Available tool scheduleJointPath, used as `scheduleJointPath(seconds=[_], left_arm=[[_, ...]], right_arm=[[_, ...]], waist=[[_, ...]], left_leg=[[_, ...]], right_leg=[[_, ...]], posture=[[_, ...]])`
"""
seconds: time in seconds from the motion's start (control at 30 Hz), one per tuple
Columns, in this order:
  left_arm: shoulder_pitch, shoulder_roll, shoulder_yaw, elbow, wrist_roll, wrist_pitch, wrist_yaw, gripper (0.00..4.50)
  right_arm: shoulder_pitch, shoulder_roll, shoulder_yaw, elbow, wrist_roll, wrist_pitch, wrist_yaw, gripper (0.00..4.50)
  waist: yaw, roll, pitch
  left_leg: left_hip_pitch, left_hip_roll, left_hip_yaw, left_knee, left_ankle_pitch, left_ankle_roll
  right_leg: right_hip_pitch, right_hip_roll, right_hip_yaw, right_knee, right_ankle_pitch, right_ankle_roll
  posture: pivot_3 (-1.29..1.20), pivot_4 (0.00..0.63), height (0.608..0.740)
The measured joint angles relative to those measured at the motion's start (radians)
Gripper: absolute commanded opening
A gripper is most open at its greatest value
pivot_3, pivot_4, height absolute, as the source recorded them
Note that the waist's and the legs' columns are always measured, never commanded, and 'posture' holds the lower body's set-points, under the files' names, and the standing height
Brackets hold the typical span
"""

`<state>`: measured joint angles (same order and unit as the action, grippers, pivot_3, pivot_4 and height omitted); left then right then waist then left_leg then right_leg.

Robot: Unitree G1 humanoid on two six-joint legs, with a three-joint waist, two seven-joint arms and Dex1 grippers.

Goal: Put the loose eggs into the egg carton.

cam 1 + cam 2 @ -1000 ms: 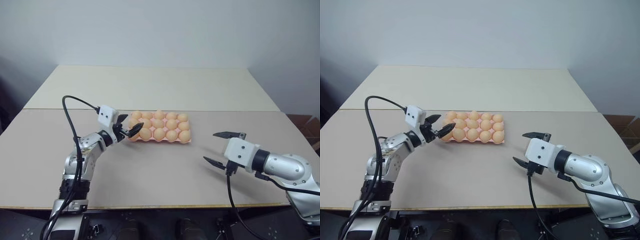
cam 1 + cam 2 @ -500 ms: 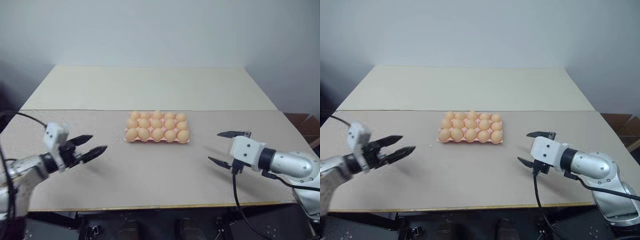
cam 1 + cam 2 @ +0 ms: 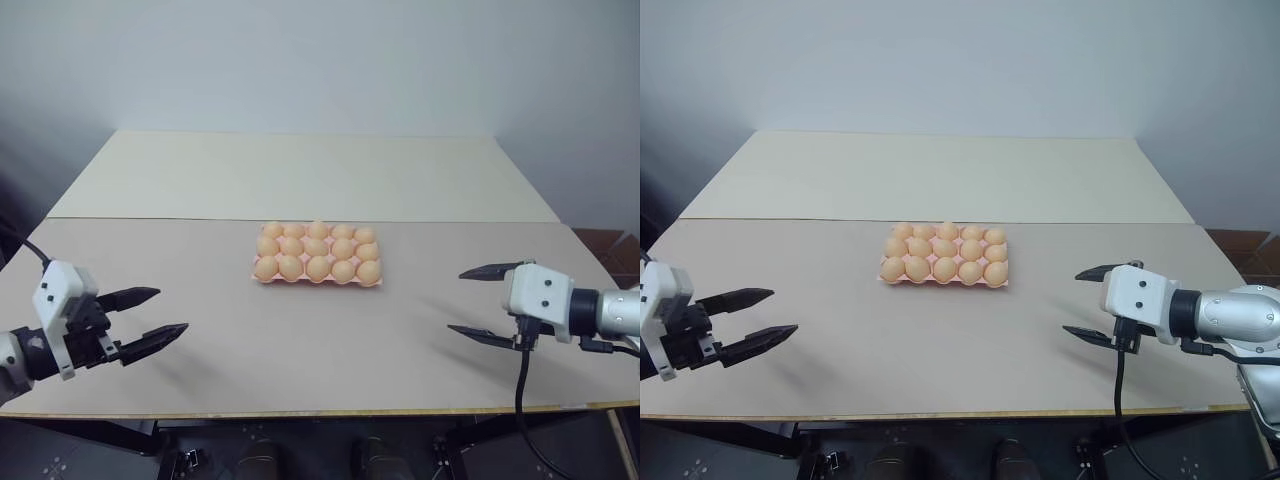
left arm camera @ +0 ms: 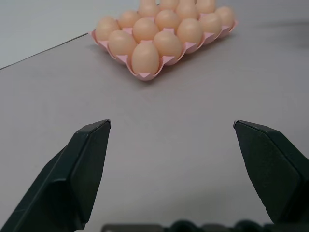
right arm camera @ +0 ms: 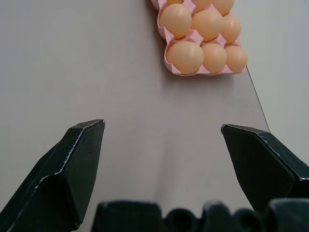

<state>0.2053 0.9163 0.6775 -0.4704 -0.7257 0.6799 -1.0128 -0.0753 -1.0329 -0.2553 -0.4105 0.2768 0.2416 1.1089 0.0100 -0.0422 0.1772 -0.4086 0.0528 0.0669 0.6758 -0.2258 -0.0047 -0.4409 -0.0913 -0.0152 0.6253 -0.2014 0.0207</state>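
Now your pink moulded egg carton [image 3: 316,258] sits full of tan eggs [image 3: 317,248], midway between left gripper [image 3: 148,315] and right gripper [image 3: 482,304], both gaping empty.

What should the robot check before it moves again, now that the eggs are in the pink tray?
1. All cups of the egg carton hold eggs: ok, three rows of five, all filled.
2. No loose egg on the table: ok, none seen.
3. Left gripper open and holding nothing: ok.
4. Right gripper open and holding nothing: ok.
5. Both grippers apart from the carton: ok, one off to each side.
6. Eggs uncracked: cannot tell.
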Motion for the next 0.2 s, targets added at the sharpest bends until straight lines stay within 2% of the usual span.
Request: scheduleJointPath(seconds=[0.03,0.2], left_arm=[[0.000,0.001,0.013,-0.013,-0.016,0.012,0.002,4.44],[0.024,-0.001,0.024,-0.049,-0.026,0.020,0.010,4.44]], right_arm=[[0.000,0.000,0.000,0.003,0.003,0.000,0.005,4.50],[-0.028,-0.013,0.009,0.035,0.003,0.000,0.031,4.50]], waist=[[0.000,0.000,0.000],[-0.001,0.000,0.000]], left_leg=[[0.000,0.000,0.000,0.000,0.003,0.005],[0.000,0.000,0.000,0.000,0.003,0.004]], right_leg=[[0.000,0.000,0.000,0.000,0.000,0.000],[0.000,0.000,0.000,0.000,0.000,0.000]], posture=[[0.00,0.150,0.740],[0.00,0.150,0.740]])
